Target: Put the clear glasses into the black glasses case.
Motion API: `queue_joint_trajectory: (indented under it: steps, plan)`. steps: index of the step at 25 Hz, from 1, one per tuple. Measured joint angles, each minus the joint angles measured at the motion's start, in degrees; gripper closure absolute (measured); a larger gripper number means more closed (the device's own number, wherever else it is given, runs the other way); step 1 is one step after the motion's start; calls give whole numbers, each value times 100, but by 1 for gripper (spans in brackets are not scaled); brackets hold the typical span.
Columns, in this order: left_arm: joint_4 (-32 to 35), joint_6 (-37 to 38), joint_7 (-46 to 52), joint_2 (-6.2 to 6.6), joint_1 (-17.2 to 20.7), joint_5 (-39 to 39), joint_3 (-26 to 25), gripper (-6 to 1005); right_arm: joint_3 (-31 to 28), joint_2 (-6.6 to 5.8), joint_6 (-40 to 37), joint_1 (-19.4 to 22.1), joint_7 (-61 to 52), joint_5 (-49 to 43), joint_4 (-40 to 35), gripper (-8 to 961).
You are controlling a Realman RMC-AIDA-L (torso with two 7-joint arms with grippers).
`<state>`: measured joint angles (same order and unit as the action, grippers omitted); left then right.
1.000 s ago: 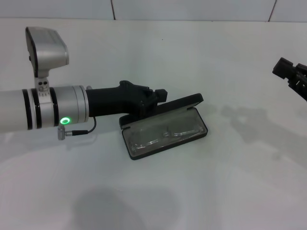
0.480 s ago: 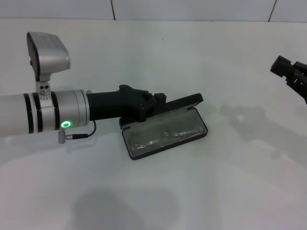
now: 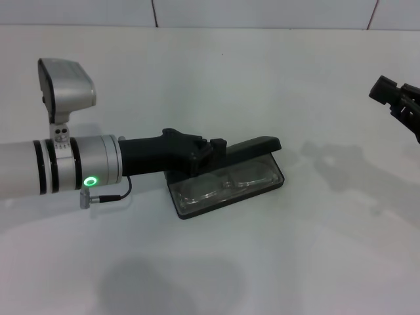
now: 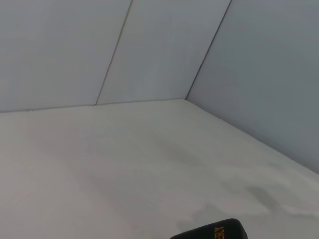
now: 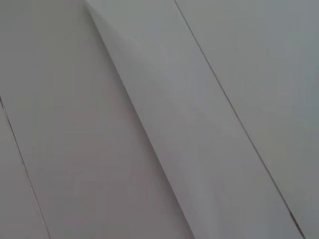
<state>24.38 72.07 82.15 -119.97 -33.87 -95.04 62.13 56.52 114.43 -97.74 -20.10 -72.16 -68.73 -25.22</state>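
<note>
The black glasses case (image 3: 278, 177) lies on the white table just right of centre in the head view, with its hinged lid (image 3: 254, 144) tilted low over the tray. The clear glasses (image 3: 226, 184) lie inside the tray, their lens and arms showing through. My left gripper (image 3: 214, 147) reaches in from the left and rests against the lid near its middle. A corner of the case with orange lettering (image 4: 215, 232) shows in the left wrist view. At the far right edge, raised off the table, hangs my right gripper (image 3: 396, 100).
The white table (image 3: 302, 262) spreads around the case. A pale panelled wall (image 3: 262, 13) runs along its far edge. The right wrist view shows only grey wall panels (image 5: 149, 124). My left arm's silver forearm (image 3: 59, 164) stretches across the table's left half.
The case lid has swung down from nearly upright to a low tilt over the glasses, with my left gripper moving down and slightly right against it. The right arm has barely moved.
</note>
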Motion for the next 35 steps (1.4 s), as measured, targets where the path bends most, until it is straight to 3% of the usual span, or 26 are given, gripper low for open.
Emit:
queue_joint_trajectory:
  steps: [14,18,21,25,30,35]
  plan:
    - [-512,43,-254,-26,190,118,3,984,-8,25,141,-67,5,-131,5,865]
    - [-444,440,-260,6,243,380,-14,983,-25,27,142,-78,3,-132,8,864]
    - [-96,995,-273,35,338,513,-27,982,-23,26,126,-81,2,-133,0,863]
    - [919,1946,-297,59,687,645,-47,981,-11,-11,98,-113,2,-142,-25,862]
    - [1492,2395,-303,150,993,804,-66,966,-11,-143,83,-199,14,-447,-156,861]
    - [1992,2641,-152,257,1236,839,-298,872,-11,-152,134,-334,0,-1405,-818,860]
